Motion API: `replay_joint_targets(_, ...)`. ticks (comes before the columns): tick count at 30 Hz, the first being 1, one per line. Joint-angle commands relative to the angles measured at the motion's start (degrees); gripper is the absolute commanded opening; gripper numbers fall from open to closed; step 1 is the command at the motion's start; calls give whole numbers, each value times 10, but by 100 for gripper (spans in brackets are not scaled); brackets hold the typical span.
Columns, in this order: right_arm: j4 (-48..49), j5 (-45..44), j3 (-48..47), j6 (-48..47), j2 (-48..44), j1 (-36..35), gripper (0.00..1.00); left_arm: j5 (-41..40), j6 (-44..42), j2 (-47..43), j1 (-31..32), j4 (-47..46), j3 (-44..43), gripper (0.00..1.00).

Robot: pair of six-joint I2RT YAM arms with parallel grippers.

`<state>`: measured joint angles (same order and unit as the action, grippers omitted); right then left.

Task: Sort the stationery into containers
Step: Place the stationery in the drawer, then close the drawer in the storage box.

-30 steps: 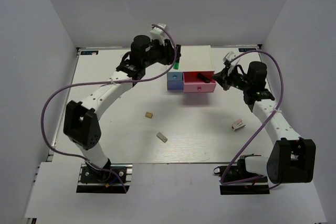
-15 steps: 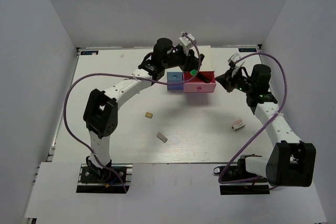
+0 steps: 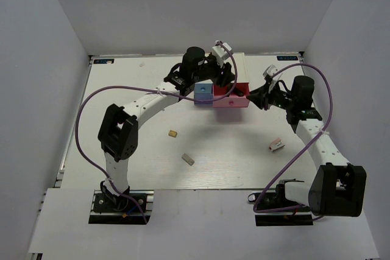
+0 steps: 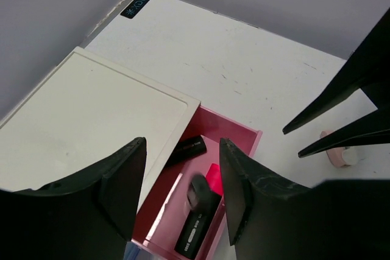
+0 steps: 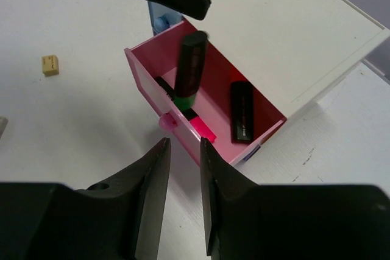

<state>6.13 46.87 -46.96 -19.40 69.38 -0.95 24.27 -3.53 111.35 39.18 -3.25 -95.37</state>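
My left gripper (image 3: 226, 83) hangs over the open pink drawer (image 3: 231, 98) of the white drawer unit (image 3: 226, 63). Its jaws (image 4: 181, 145) are wide open. A black marker with a green cap (image 5: 188, 71) stands tilted and loose in the drawer (image 4: 247, 144), just below the fingers. Two more black markers (image 5: 242, 112) lie in the drawer, one with a pink-red cap (image 5: 202, 129). My right gripper (image 3: 256, 94) is empty with its jaws slightly apart (image 5: 184, 143), just right of the drawer's pink knob (image 5: 166, 122).
The light blue drawer (image 3: 202, 94) sits left of the pink one. A tan eraser (image 3: 173, 133), a grey eraser (image 3: 187, 159) and a pinkish-white eraser (image 3: 276, 145) lie on the table in front. White walls surround the table.
My left gripper swung right from behind the blue drawer to over the pink drawer with the green-capped marker, then opened and let it drop in. The right gripper barely moved.
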Motion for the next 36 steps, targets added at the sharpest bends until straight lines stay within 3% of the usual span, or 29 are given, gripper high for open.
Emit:
replay_joint_targets(1,-23,37,-8,-41,6,2,32,-14,-9,-25,1,3,1,61)
replay_joint_targets(9,-133,90,-29,-159,29,-1,17,-61,36,-90,1,-12,62,60)
replay_joint_targets(17,-199,93,-52,-213,67,-5,17,-133,115,-245,-9,-65,291,55)
replay_joint_targets(25,-193,77,-47,-223,72,-21,18,-238,183,-285,-9,-33,335,69)
replay_joint_targets(29,-150,37,-44,-197,89,-43,18,-298,263,-349,-9,-5,416,93)
replay_joint_targets(31,-117,7,-48,-185,97,-50,20,-337,305,-378,-9,6,446,99)
replay_joint_targets(36,-68,-74,-46,-157,118,-70,21,-393,452,-452,-9,49,523,99)
